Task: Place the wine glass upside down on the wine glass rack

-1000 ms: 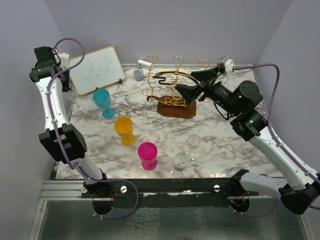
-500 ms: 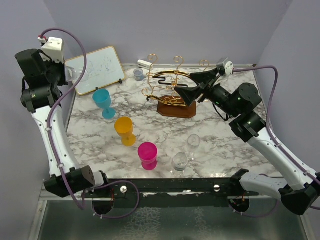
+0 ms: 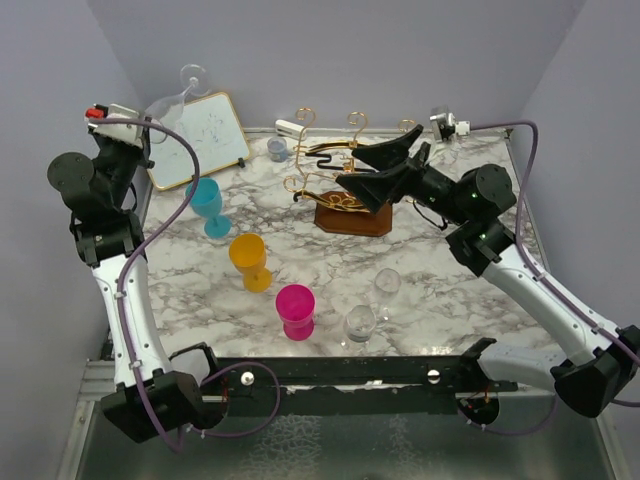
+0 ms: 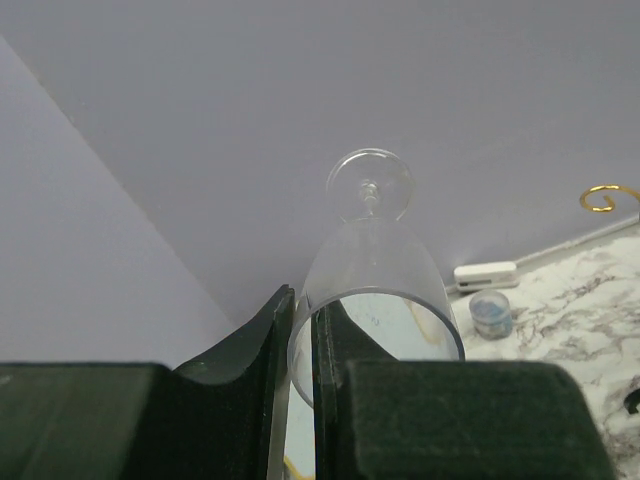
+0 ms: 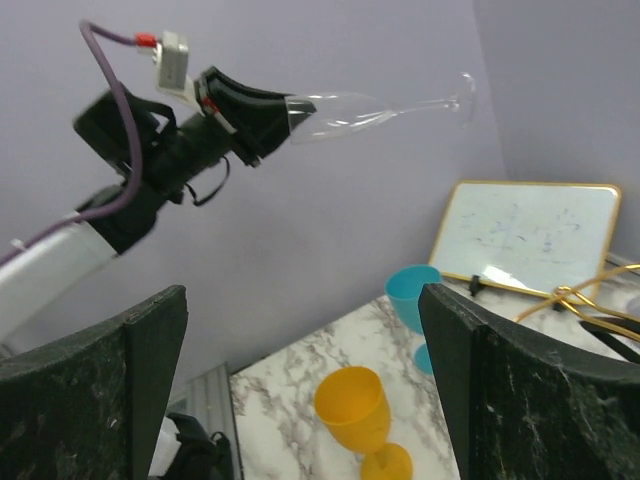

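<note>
My left gripper is clamped on the bowl of the wine glass. I hold it high, foot pointing away, well left of the wine glass rack. My right gripper is just beside that rack, jaws spread wide.

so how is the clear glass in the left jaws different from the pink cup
The clear glass is see-through; the pink cup is solid pink. The clear glass hangs tilted in the air, its rim pinched by the left jaws; the pink cup stands upright on the table. The clear glass has a long thin stem; the pink cup looks squat. Both are drinking cups.
</note>
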